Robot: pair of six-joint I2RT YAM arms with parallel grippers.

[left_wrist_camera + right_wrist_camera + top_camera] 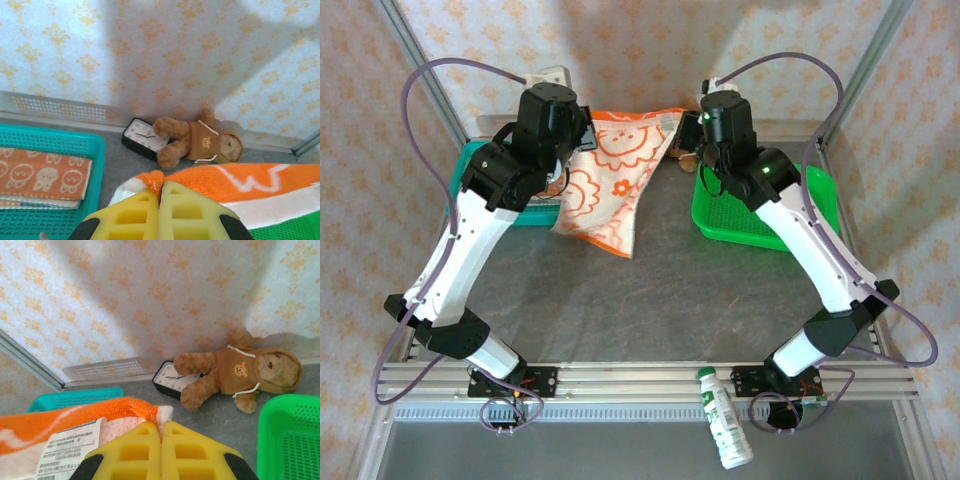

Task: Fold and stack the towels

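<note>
Count: 2 grippers, 2 trays, 1 towel held up, 1 folded stack, 1 bear, 1 clock, 1 bottle.

L gripper [160,187] has its yellow fingers pressed together, pinching one top corner of towel [610,185]. R gripper [161,426] does the same on the other top corner. Towel is spread between them at the back of table [700,300]. Top edge is taut and the rest hangs in a tapering drape. Can't tell if the low tip touches the table.

Towel look: orange/white, orange flower outlines on white, orange hem, printed label [70,447] near R corner.

Stack [40,172] sits in teal tray [97,145], left side. Its top cloth is orange w/ white cartoon faces, paler layers under it, no. unclear. Green tray [820,190] is on the right.

Bear [235,372] lies against clock [170,380] at the back. Bottle [725,420] lies at the near edge.
</note>
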